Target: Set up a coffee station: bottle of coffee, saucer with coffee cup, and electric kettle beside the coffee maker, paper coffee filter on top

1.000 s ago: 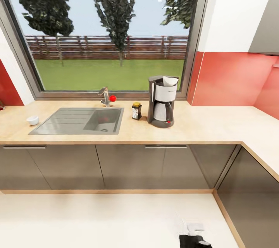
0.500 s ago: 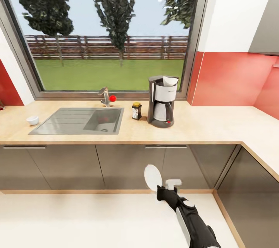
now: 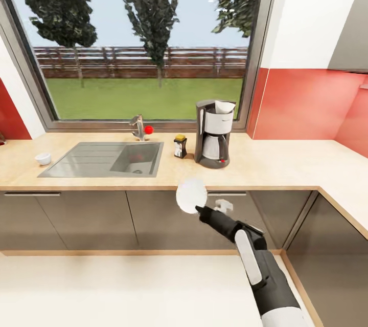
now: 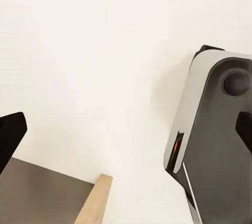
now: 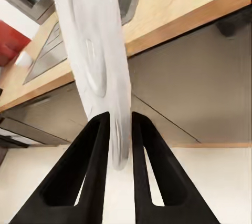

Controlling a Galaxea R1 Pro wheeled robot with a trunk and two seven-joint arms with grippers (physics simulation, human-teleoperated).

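Note:
My right gripper (image 3: 200, 209) is shut on the rim of a white saucer (image 3: 191, 195), held up on edge in front of the counter's front edge. In the right wrist view the saucer (image 5: 93, 58) stands between the two black fingers (image 5: 94, 155). The coffee maker (image 3: 213, 135) stands on the countertop (image 3: 271, 163) under the window with a white paper filter (image 3: 225, 107) on top. A small coffee bottle (image 3: 180, 146) with a yellow lid stands just left of it. A white cup (image 3: 43, 158) sits on the counter left of the sink. My left gripper (image 4: 126, 134) is open, over pale floor.
A grey sink (image 3: 105, 159) with a faucet (image 3: 138, 127) is set into the counter left of the bottle. Dark cabinet fronts (image 3: 92, 219) run below, and the counter turns a corner toward me at the right (image 3: 347, 199). The robot's grey base (image 4: 215, 145) lies beside the left gripper.
My right arm has risen from the bottom of the head view, carrying the saucer up and leftward to the counter's front edge. The things on the counter have not moved.

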